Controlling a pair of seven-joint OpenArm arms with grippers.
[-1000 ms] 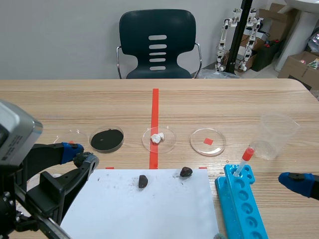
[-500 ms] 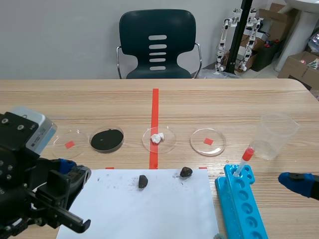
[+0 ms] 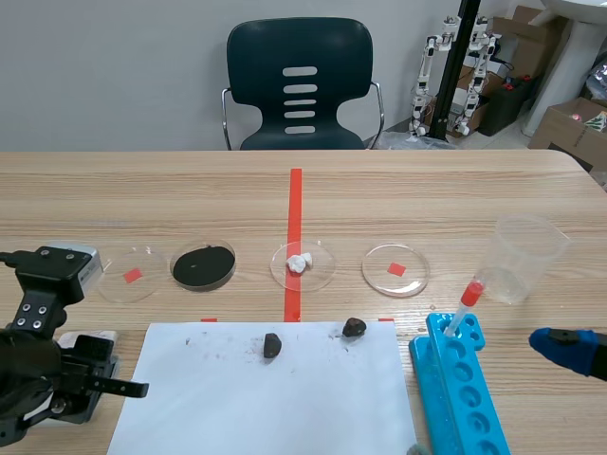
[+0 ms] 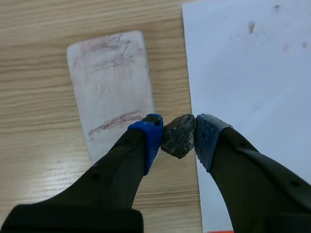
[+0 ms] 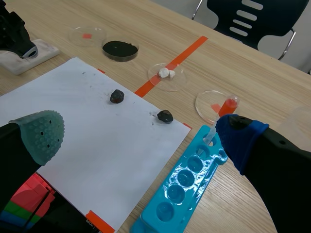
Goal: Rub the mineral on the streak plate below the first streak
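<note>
Left claw clamps dark mineral over near end of streak plate, beside white paper.

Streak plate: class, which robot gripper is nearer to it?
Left. The left gripper, shut on the mineral, is at the edge of the streak plate; the right gripper is open across the paper, by the blue tray.

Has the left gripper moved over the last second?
Yes. The left gripper has swung left and back toward the robot, away from the paper's far left corner. It now holds the mineral at the streak plate's edge.
</note>
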